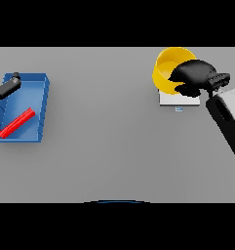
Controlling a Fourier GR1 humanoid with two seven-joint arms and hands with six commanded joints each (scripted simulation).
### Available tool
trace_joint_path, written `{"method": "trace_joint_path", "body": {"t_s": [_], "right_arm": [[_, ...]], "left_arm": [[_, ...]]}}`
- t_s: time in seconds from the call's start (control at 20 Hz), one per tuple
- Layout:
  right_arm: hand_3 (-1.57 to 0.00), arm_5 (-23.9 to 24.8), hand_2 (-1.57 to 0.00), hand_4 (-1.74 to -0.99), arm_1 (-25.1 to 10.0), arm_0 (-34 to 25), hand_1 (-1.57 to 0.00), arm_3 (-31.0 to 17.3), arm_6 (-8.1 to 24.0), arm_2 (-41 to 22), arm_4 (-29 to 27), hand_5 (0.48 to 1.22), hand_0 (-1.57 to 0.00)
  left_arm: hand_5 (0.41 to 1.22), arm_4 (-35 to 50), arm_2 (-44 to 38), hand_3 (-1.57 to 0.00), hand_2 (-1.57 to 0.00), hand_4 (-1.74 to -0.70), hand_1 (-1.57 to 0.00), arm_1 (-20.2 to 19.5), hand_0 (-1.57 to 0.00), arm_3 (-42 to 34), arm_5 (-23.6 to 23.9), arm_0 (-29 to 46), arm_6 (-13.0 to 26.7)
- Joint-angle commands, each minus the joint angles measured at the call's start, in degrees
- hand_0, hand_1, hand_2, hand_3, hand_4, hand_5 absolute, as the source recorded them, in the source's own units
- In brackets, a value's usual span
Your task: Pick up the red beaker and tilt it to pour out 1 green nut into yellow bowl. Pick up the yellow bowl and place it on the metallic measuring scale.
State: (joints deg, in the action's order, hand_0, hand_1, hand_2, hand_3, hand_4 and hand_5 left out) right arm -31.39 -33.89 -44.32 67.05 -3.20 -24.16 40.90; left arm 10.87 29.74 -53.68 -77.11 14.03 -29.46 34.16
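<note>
Lying flat in the blue tray (41, 85) over at nine o'clock is the red beaker (17, 122), or what looks like it from here: a slim, straight red stick of a thing on its side. Its long axis runs on a slant, one end pointing toward the tray's lower left corner and the other up toward one o'clock. The tray is a shallow rectangular box with plain blue walls and a blue floor, and the beaker sits in its lower half, apart from the walls as far as I can tell.

At the tray's upper left edge the left hand (7, 88) shows, dark and smooth, only partly in sight at the table's side. It rests over the tray rim, well apart from the beaker. I cannot tell how its fingers are set.

Across the table at two o'clock is the yellow bowl (166, 66), round, glossy and deep, its mouth tipped somewhat toward the viewer's side. It is held above the scale (180, 100), a flat, pale square slab with a small mark at its front edge; the bowl overlaps the slab's far left part.

The right hand (194, 73), black and rounded, comes in from three o'clock on a white and grey arm. Its fingers are curled over the bowl's right rim, gripping it. The inside of the bowl is partly hidden by the hand, so I cannot see any nut in it.

The grey table (109, 146) is matte and even.
</note>
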Motion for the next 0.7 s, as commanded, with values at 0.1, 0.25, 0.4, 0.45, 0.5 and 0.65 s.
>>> {"method": "trace_joint_path", "body": {"t_s": [0.1,0.25,0.4,0.45,0.5,0.65], "right_arm": [[-1.17,3.1,-1.57,-1.720,-0.3,-1.2,-1.57,-6.4,-2.7,0.6,0.8,1.221,-1.57],[-1.23,5.2,-1.57,-1.722,0.8,-2.6,-1.57,-12.4,-2.9,0.7,1.7,1.221,-1.57],[-1.36,7.9,-1.57,-1.724,2.2,-2.6,-1.57,-16.4,-3.7,0.5,2.5,1.221,-1.57],[-1.39,8.7,-1.57,-1.724,2.6,-3.0,-1.57,-18.0,-4.5,0.6,2.7,1.221,-1.57],[-1.41,9.8,-1.57,-1.724,3.0,-3.0,-1.57,-19.5,-4.7,0.6,2.9,1.221,-1.57],[-1.48,11.1,-1.56,-1.727,3.7,-3.9,-1.52,-23.2,-5.0,0.7,3.4,1.221,-1.57]], "left_arm": [[0.774,-0.5,0.3,0.00,0.00,-0.83,0.00,0.0,0.00,-0.2,0.6,-0.1,0.7],[0.763,-0.1,0.1,0.00,0.00,-0.82,0.00,-0.3,0.00,-0.7,0.9,1.0,0.5],[0.757,-0.3,0.5,0.00,0.00,-0.81,0.00,-0.3,0.00,0.0,0.6,0.3,0.7],[0.753,-0.6,0.6,0.00,0.00,-0.81,0.00,0.3,0.00,0.9,0.6,-0.4,0.8],[0.749,-0.3,0.9,0.00,0.00,-0.81,0.00,0.3,0.00,1.1,0.5,-0.7,0.8],[0.733,-0.2,0.7,0.00,0.00,-0.80,0.00,0.1,0.00,0.6,0.8,-0.1,0.0]]}}
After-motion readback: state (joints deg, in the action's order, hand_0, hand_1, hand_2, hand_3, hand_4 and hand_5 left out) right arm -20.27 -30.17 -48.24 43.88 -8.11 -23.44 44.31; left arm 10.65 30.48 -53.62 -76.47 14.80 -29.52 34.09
